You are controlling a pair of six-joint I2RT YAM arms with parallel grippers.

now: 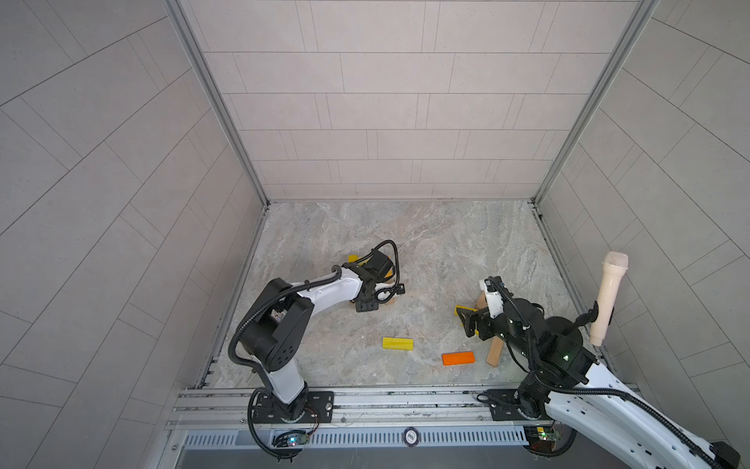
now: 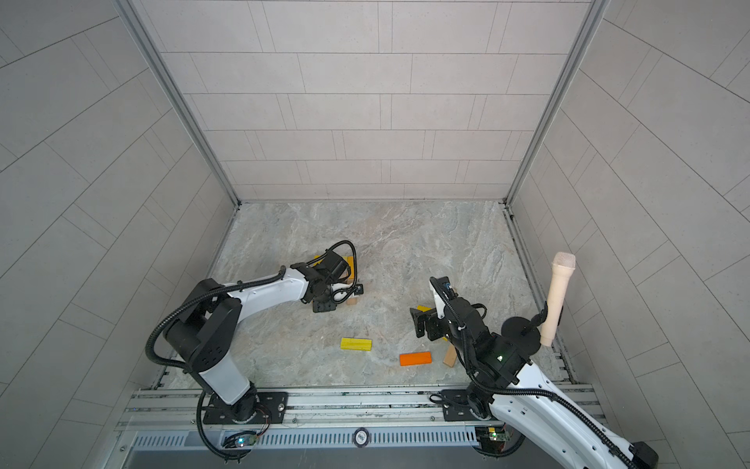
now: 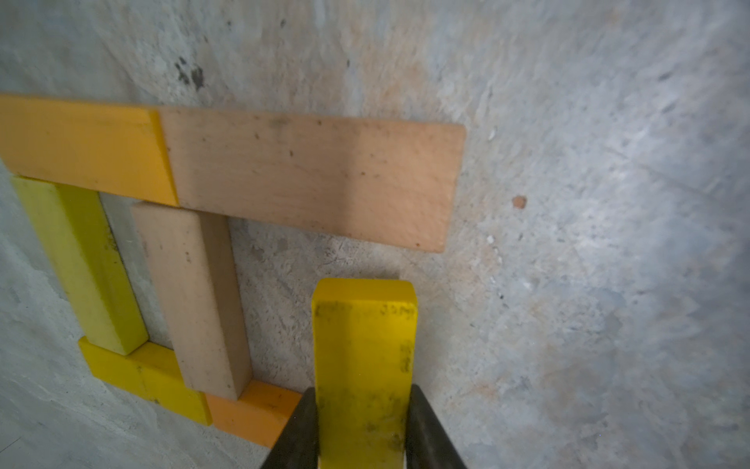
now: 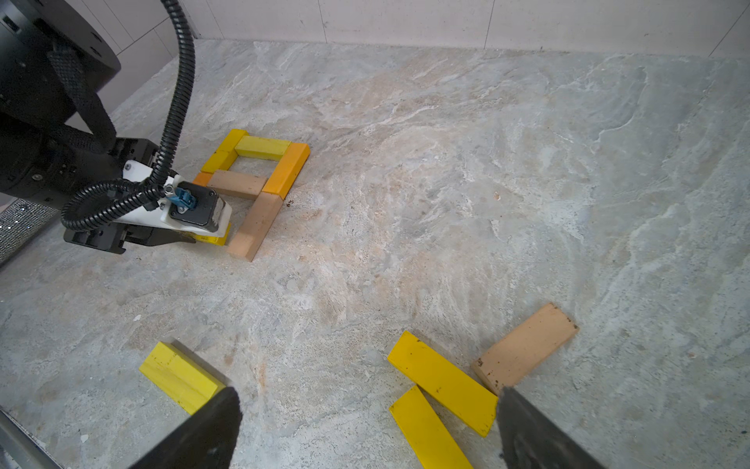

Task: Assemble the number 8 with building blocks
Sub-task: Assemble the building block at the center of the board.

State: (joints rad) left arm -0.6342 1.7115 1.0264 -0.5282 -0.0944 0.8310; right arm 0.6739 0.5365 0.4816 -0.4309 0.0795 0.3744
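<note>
Both fingers of the left gripper (image 3: 361, 390) pinched a yellow bar (image 3: 364, 345) (its dark stamp smeared, unreadable) just beside the unfinished number 8 (image 4: 286, 168), apart from its tan side bar (image 3: 316, 178). The right gripper (image 4: 369, 396) gaped wide and empty over loose building blocks (image 4: 442, 381) on the marbled table (image 4: 446, 162).

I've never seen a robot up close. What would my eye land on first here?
Probably the bright half-built figure of yellow, orange and tan blocks lying under the left arm, with the left pincer clamped on a yellow block right beside it. Next, the cream microphone-shaped cylinder sticking up by the right arm.
</note>
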